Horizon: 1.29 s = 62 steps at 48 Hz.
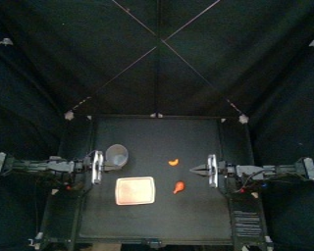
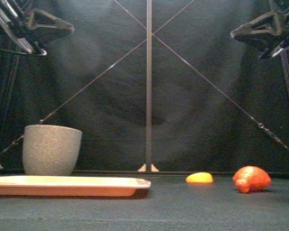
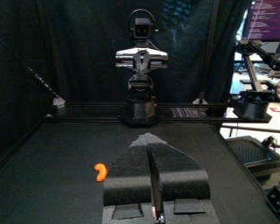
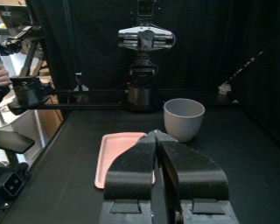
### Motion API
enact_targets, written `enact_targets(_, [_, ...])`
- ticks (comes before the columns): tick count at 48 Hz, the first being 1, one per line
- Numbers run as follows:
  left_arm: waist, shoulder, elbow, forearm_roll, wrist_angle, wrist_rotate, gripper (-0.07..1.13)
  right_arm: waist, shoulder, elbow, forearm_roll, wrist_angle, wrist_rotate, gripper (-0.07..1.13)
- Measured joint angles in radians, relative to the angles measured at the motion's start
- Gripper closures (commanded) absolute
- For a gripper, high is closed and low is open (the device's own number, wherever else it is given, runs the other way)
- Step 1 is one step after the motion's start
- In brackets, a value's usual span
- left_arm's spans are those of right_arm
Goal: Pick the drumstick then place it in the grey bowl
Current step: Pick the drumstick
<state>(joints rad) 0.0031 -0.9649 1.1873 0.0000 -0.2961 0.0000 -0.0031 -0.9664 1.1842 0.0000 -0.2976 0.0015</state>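
The red-orange drumstick lies on the black table right of the middle, toward the front. The tall grey speckled cup stands upright at the left back. My right gripper hovers shut and empty just right of the drumstick, well above it. At the table's left side, beside the cup, my left gripper is also shut and raised. The left wrist view does not show the drumstick.
A flat pink tray lies in front of the cup, left of the drumstick. A small curved orange toy rests behind the drumstick near the middle.
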Motion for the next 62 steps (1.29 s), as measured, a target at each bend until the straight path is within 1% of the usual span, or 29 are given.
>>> enact_targets(4, [0.017, 0.002, 0.009, 0.0, 0.0, 0.003, 1.04, -0.011, 0.026, 0.0, -0.005, 0.015, 0.0, 0.99])
enact_targets(10, [0.044, 0.006, 0.026, 0.0, 0.0, 0.005, 1.04, -0.029, 0.126, -0.002, -0.018, 0.097, 0.0, 0.99])
enact_targets(15, [0.06, 0.009, 0.032, 0.005, 0.002, 0.006, 1.04, -0.04, 0.229, -0.029, -0.034, 0.181, 0.002, 0.99])
enact_targets(24, [0.1, 0.009, 0.038, 0.014, 0.0, 0.006, 1.04, -0.029, 0.417, -0.112, -0.052, 0.37, -0.002, 0.99])
enact_targets(29, [0.123, 0.009, 0.038, 0.014, 0.0, 0.006, 1.04, -0.003, 0.483, -0.156, -0.055, 0.482, -0.011, 0.99])
enact_targets(33, [0.13, 0.009, 0.038, 0.015, -0.002, 0.006, 1.04, 0.032, 0.531, -0.186, -0.067, 0.551, -0.014, 0.98])
enact_targets(41, [0.135, 0.009, 0.038, 0.015, -0.003, 0.006, 1.04, 0.109, 0.607, -0.241, -0.104, 0.588, -0.017, 0.93])
enact_targets(45, [0.135, 0.009, 0.041, 0.015, -0.005, 0.006, 1.04, 0.138, 0.657, -0.268, -0.13, 0.589, -0.014, 0.85])
enact_targets(48, [0.135, 0.009, 0.043, 0.017, -0.003, 0.006, 1.04, 0.155, 0.692, -0.285, -0.147, 0.591, -0.012, 0.76])
enact_targets(51, [0.137, 0.009, 0.044, 0.017, -0.005, 0.006, 1.04, 0.167, 0.736, -0.307, -0.164, 0.591, -0.012, 0.64])
enact_targets(52, [0.137, 0.009, 0.044, 0.015, -0.005, 0.006, 1.04, 0.17, 0.75, -0.314, -0.167, 0.591, -0.009, 0.58])
enact_targets(57, [0.135, 0.009, 0.048, 0.017, -0.005, 0.006, 1.04, 0.186, 0.808, -0.354, -0.17, 0.609, 0.003, 0.34])
enact_targets(62, [0.137, 0.009, 0.048, 0.015, -0.005, 0.006, 1.04, 0.193, 0.847, -0.391, -0.178, 0.629, 0.002, 0.17])
